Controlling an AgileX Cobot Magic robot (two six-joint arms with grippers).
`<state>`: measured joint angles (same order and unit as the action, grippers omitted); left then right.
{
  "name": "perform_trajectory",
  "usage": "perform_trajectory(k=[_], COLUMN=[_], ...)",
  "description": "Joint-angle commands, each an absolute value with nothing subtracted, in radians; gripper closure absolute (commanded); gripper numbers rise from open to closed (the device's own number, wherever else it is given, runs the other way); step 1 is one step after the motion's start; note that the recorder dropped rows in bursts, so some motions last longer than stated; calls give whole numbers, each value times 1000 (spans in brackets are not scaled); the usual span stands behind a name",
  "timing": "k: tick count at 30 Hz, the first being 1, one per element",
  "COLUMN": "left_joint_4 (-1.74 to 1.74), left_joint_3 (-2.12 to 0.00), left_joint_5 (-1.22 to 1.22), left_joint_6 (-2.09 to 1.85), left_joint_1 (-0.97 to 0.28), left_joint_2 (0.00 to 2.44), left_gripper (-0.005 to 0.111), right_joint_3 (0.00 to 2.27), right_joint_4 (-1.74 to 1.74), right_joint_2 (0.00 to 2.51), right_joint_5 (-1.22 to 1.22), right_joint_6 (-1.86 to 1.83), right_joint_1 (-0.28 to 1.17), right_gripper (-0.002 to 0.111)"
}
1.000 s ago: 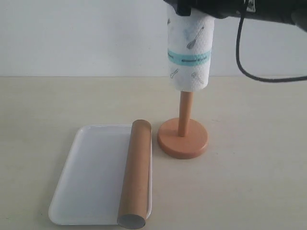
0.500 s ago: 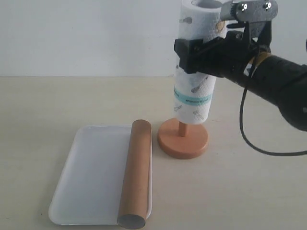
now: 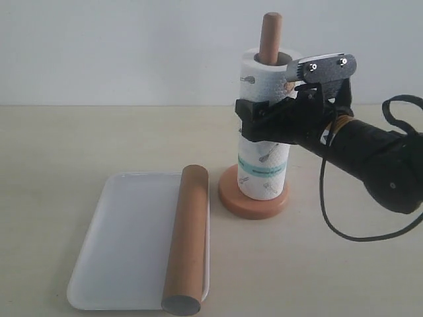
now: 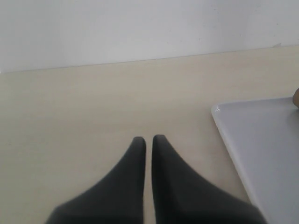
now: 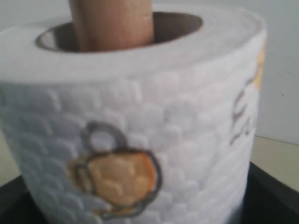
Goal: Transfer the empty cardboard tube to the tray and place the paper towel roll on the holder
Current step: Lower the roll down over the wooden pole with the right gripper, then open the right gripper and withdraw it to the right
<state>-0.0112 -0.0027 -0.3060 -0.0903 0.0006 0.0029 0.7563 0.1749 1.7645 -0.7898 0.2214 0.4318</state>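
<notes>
The paper towel roll stands upright on the holder, its lower end down at the round base. The post pokes out above the roll's core. My right gripper reaches in from the right and is shut on the roll's upper half. Up close, the embossed roll fills the space between the dark fingers, with the post inside the core. The empty cardboard tube lies along the right side of the white tray. My left gripper is shut with nothing in it, over bare table beside the tray.
A black cable loops down from the right arm near the table. The holder stands just right of the tray's far corner. A pale wall runs behind the beige table.
The right gripper has lowered the roll along the post, from hanging above the base to resting near it, and the post's top now shows above the core. Tube and tray have not moved.
</notes>
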Motion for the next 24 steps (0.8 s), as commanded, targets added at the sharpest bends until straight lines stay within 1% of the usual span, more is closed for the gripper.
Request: perform_trajectory(k=[1, 2, 3, 4, 6, 7, 8, 9, 11, 15, 17, 18, 21, 24], left_joint_4=[-15, -15, -15, -15, -15, -15, -15, -15, -15, -15, -15, -15, -15, -15], left_joint_3=[0, 0, 0, 0, 0, 0, 0, 0, 0, 0, 0, 0, 0, 0], left_joint_5=[-307, -307, -307, -307, -307, -307, -307, -307, -307, -307, -307, -307, -307, -307], left_joint_6=[-82, -82, -82, -82, -82, -82, -82, -82, -82, -82, -82, -82, -82, -82], left_joint_1=[3, 3, 3, 3, 3, 3, 3, 3, 3, 3, 3, 3, 3, 3], left_joint_2=[0, 0, 0, 0, 0, 0, 0, 0, 0, 0, 0, 0, 0, 0], left_gripper=[103, 103, 103, 103, 103, 103, 103, 103, 103, 103, 103, 103, 103, 103], right_joint_3=[756, 756, 756, 756, 756, 756, 756, 756, 756, 756, 756, 756, 756, 756], right_joint_4=[191, 204, 220, 224, 224, 221, 219, 216, 222, 276, 464, 501, 533, 533], right_joint_2=[1766, 1766, 1766, 1766, 1766, 1766, 1766, 1766, 1766, 1765, 1741, 1727, 1635, 1532], right_joint_5=[-824, -826, -827, -824, -822, -822, -822, -822, -824, -824, -797, -774, -572, -374], right_joint_6=[198, 198, 198, 200, 221, 239, 254, 265, 262, 262, 291, 304, 371, 353], right_joint_1=[427, 427, 427, 427, 427, 427, 427, 427, 427, 427, 427, 427, 427, 427], right_gripper=[108, 108, 105, 100, 84, 68, 56, 27, 4, 4, 4, 4, 4, 4])
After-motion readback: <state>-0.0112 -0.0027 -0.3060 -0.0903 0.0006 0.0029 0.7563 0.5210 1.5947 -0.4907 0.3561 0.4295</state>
